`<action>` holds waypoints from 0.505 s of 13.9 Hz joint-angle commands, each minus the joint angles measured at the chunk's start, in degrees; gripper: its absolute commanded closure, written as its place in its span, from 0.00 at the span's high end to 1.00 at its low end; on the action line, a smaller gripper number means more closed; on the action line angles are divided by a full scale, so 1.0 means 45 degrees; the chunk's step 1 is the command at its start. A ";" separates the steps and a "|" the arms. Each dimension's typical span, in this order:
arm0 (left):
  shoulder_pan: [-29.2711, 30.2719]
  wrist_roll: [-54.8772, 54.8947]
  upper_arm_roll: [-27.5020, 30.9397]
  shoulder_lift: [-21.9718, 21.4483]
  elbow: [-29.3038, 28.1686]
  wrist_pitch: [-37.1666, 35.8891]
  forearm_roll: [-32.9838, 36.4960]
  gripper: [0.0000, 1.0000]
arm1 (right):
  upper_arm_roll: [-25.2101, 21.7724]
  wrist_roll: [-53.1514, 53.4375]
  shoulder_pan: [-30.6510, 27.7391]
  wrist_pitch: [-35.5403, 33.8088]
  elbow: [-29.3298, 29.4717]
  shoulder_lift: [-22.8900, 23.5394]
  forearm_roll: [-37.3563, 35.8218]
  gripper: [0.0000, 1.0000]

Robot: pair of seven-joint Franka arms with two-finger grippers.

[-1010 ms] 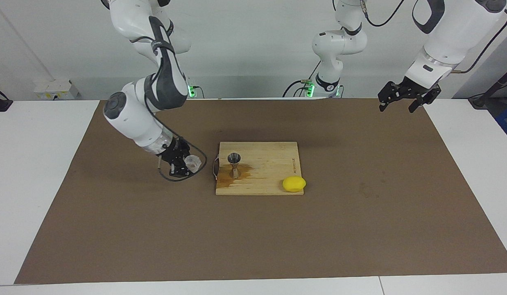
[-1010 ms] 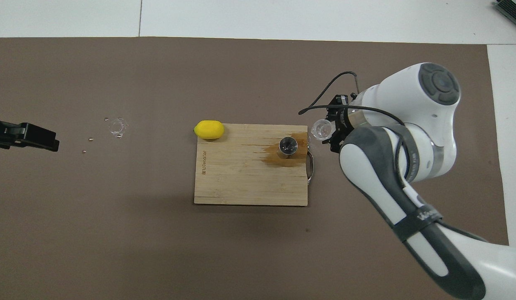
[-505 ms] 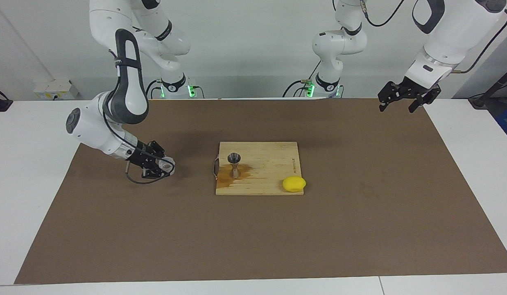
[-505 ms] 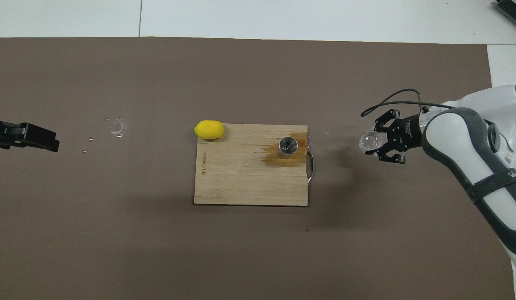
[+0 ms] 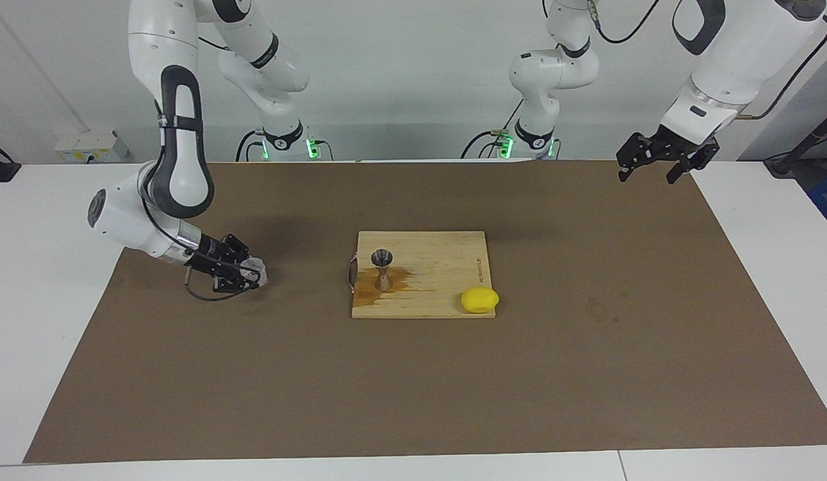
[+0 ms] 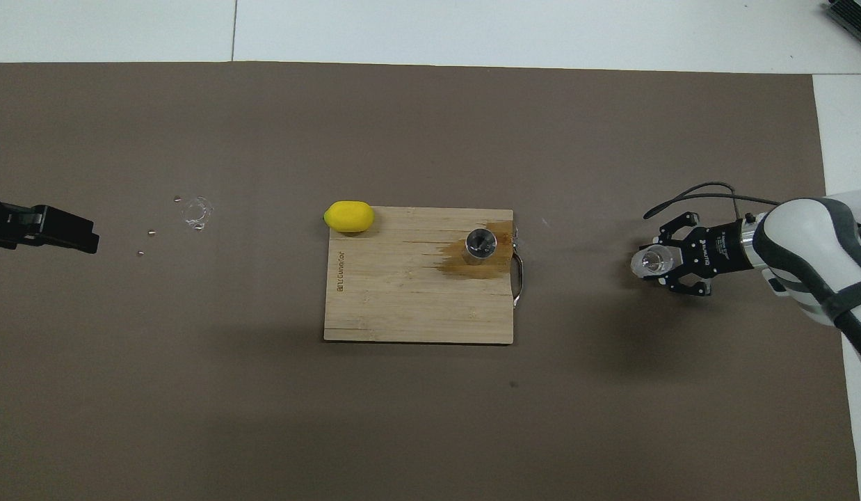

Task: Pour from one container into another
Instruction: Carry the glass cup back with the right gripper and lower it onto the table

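The metal jigger (image 5: 383, 260) stands upright on the wooden board (image 5: 447, 267), with a brown wet stain around its foot. It also shows in the overhead view (image 6: 480, 243). My right gripper (image 5: 252, 275) is shut on the clear glass tumbler (image 5: 254, 270) and holds it low over the brown mat, well clear of the board, toward the right arm's end of the table. The overhead view shows the right gripper (image 6: 654, 263) and the tumbler (image 6: 649, 259). My left gripper (image 5: 647, 178) waits open and empty, raised over the mat's edge at the left arm's end.
A yellow lemon (image 5: 479, 300) lies at the board's corner, toward the left arm's end. A wet ring with small droplets (image 6: 195, 210) marks the mat toward the left gripper (image 6: 83, 236). The board has a metal handle (image 6: 518, 275) on the right arm's side.
My right gripper has carried the tumbler away from the jigger toward the right arm's end of the table and lower over the mat. The left arm has not moved.
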 commanded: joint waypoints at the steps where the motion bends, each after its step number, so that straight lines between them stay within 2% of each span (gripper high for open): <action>1: 0.0214 0.0038 -0.0143 -0.0241 -0.0148 -0.0152 0.0054 1.00 | 0.0186 -0.0639 -0.0394 -0.0307 -0.0060 0.0099 0.0760 0.00; 2: 0.0214 0.0038 -0.0143 -0.0241 -0.0148 -0.0152 0.0054 1.00 | 0.0186 -0.0677 -0.0491 -0.0308 -0.0118 0.0060 0.0820 0.00; 3: 0.0214 0.0038 -0.0143 -0.0241 -0.0148 -0.0152 0.0054 1.00 | 0.0186 -0.0716 -0.0647 -0.0328 -0.0138 0.0040 0.0821 0.58; 4: 0.0214 0.0038 -0.0143 -0.0241 -0.0148 -0.0152 0.0054 1.00 | 0.0186 -0.0891 -0.0648 -0.0270 -0.0158 0.0001 0.0821 1.00; 7: 0.0214 0.0038 -0.0143 -0.0241 -0.0148 -0.0152 0.0054 1.00 | 0.0089 -0.0834 -0.0823 -0.0328 -0.0158 -0.0096 0.0821 1.00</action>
